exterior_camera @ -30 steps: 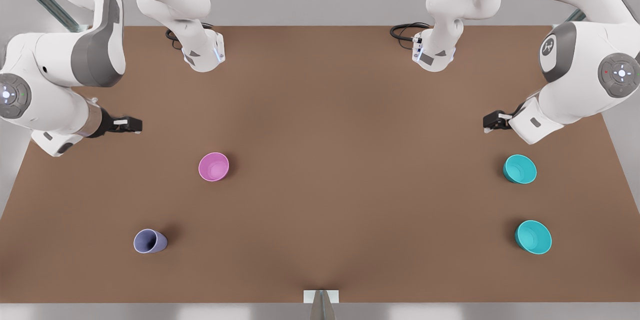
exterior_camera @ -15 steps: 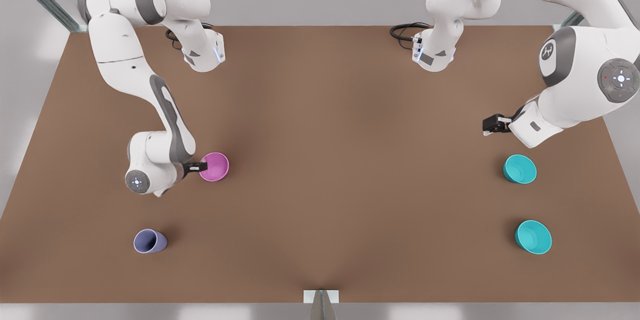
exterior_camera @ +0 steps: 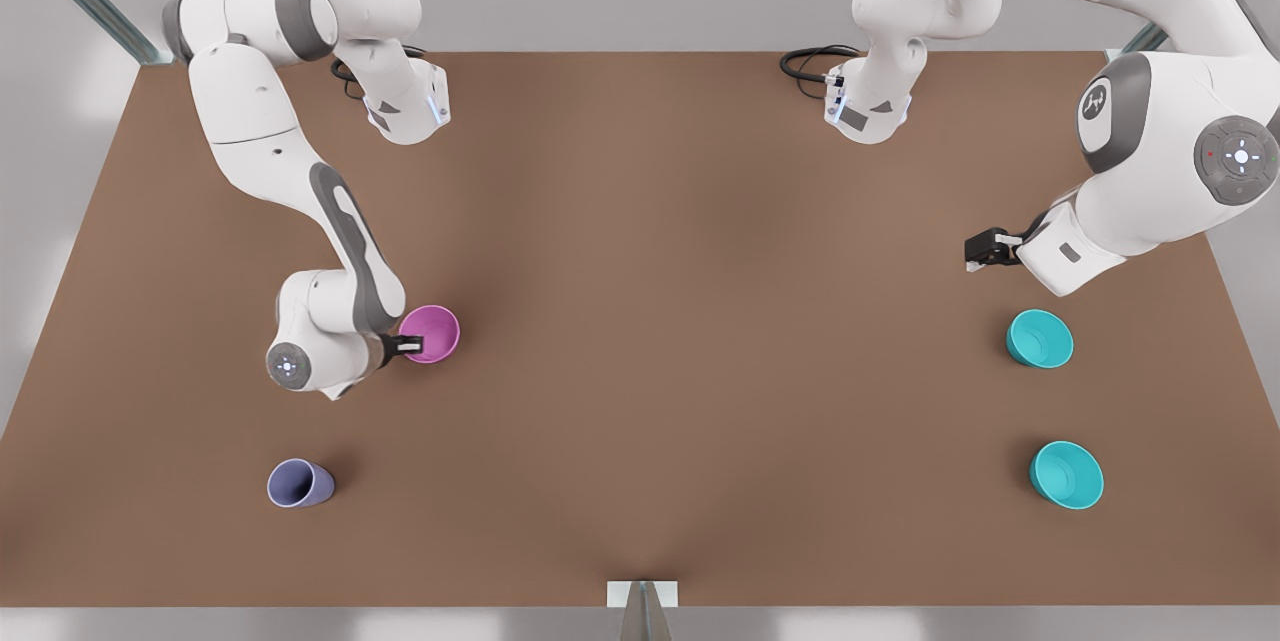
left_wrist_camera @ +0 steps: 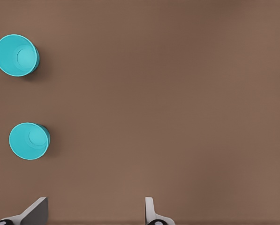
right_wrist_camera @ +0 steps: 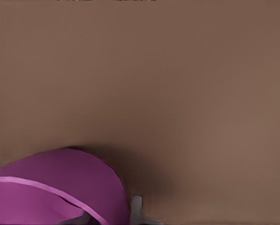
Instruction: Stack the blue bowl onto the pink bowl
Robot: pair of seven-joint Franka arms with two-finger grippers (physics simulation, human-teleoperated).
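We begin with the brown desk (exterior_camera: 650, 251), which carries every item. The right arm (exterior_camera: 340, 231) reaches down over the desk's half at the front view's left. The left arm (exterior_camera: 1150, 151) waits above the half at the front view's right. The pink bowl (exterior_camera: 432, 333) stands upright in the half at the front view's left, well apart from both teal bowls. The blue bowl (exterior_camera: 1040, 339) stands upright near the opposite edge, and a second teal bowl (exterior_camera: 1068, 475) sits nearer the front edge on the same side. A lavender cup (exterior_camera: 298, 483) lies toward the front corner at the front view's left and plays no part. The right gripper (exterior_camera: 410, 347) is at the pink bowl's rim, on the side facing the desk edge at the front view's left. The right wrist view places the bowl wall directly against it, but we cannot tell whether it has closed on that wall. The left gripper (exterior_camera: 985, 249) hangs above the desk just behind the blue bowl, spread wide and holding nothing. We judge the step in hand to be securing the pink bowl as the base. To do this well, seat the grip deep on the wall, confirm a firm hold before any motion, and keep the bowl level. Avoid a sideways push that could tip or slide it.
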